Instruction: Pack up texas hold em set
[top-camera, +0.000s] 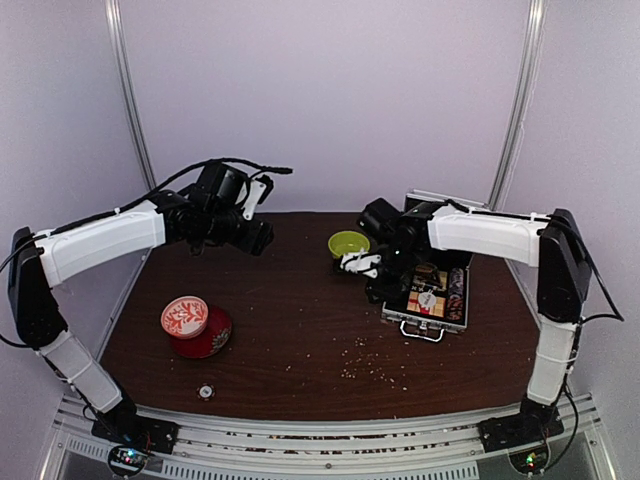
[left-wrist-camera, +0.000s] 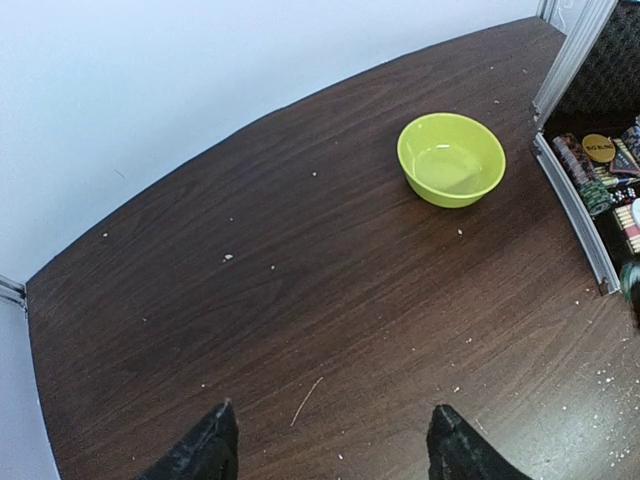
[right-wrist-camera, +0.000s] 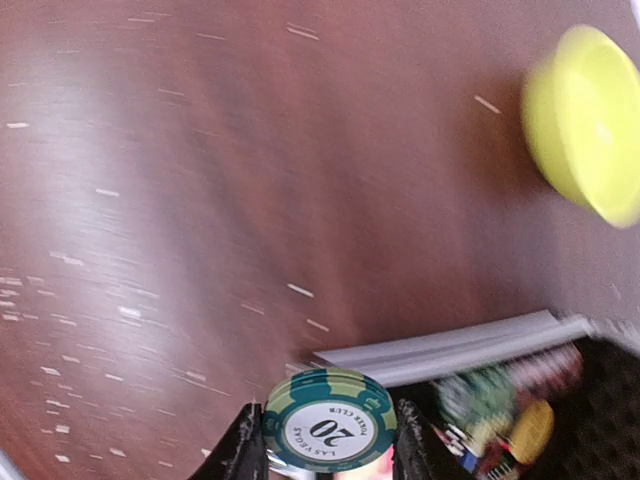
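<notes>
Bottom centre, the right gripper (right-wrist-camera: 327, 445) pinches a green chip (right-wrist-camera: 328, 415) marked 20, seemingly "Las Vegas Poker Club"; the left gripper (left-wrist-camera: 330, 450) stands apart.

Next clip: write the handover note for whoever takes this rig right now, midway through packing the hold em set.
Left gripper: open, empty, hovering above the table, back left.
Right gripper: shut on a green chip, right by the rim of the case.
Case: open at the right side, with chip rows and other pieces already inside.
Left to do: drop this chip in, fetch the small round piece near the front left edge, and shut the lid.
Lime bowl and patterned tin: not part of the set, so leave them.
</notes>
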